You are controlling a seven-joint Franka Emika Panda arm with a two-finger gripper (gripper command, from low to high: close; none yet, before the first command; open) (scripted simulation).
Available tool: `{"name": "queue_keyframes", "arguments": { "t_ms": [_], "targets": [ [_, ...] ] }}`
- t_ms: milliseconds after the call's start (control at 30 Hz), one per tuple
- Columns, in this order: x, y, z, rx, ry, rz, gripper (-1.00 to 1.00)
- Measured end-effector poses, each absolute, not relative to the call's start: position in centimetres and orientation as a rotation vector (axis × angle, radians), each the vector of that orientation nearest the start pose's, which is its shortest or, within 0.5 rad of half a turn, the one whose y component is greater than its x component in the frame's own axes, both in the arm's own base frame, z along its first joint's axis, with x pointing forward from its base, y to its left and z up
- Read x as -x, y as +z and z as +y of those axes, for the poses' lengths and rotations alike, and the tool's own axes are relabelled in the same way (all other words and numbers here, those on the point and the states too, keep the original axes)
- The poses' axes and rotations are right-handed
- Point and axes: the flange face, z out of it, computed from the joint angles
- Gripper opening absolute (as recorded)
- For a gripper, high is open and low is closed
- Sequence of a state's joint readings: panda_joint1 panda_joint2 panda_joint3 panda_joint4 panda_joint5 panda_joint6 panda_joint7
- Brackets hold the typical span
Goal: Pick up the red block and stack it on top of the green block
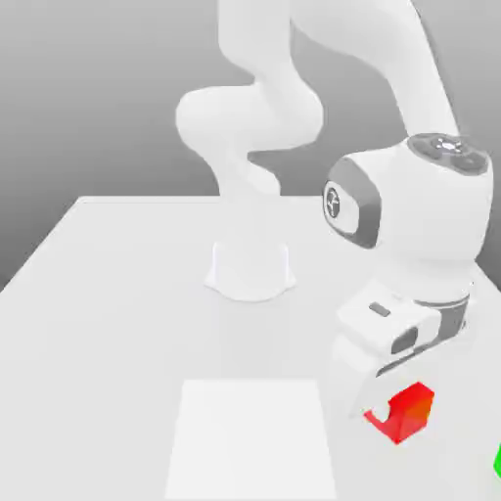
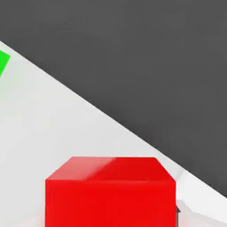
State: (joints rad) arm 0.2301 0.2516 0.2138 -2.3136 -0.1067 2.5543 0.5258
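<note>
at the exterior view's left, the pale table (image 1: 93, 342) runs back past the arm's white base (image 1: 250, 272), with a white square patch (image 1: 251, 440) nearer the camera. next, towards the exterior view's right, comes the pincer (image 1: 389, 411), pointing down and clenched on the red block (image 1: 411, 413). the block sits at its tips, well apart from the base; whether its underside touches the table cannot be told.

the red block looks like a small, stiff cube with flat, plain faces, probably light and hardly fragile, so a firm squeeze should not dent it. its matte sides ought to give fair friction, though a grip near an edge could let it twist or slide. the best hold is likely across two opposite upright faces, near their middle, with the base kept level and free to land flat.

at the exterior view's far right edge, the green block (image 1: 498, 462) shows as a bright sliver, apart from the red one. it is probably just as rigid, a firm but narrow seat. the carry calls for clearance above it, then a gentle, square lowering and an even release, since a sideways brush could shove it or tip the stack.
</note>
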Motion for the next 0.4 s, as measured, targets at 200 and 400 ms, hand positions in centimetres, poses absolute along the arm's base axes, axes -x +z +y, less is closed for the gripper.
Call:
{"name": "queue_keyframes", "arguments": {
  "t_ms": [200,400],
  "targets": [
    [-46.8,22.6,33.0,3.110,0.003,-0.437,-1.00],
    [-46.6,18.6,33.5,3.107,0.002,-0.458,1.00]
  ]
}}
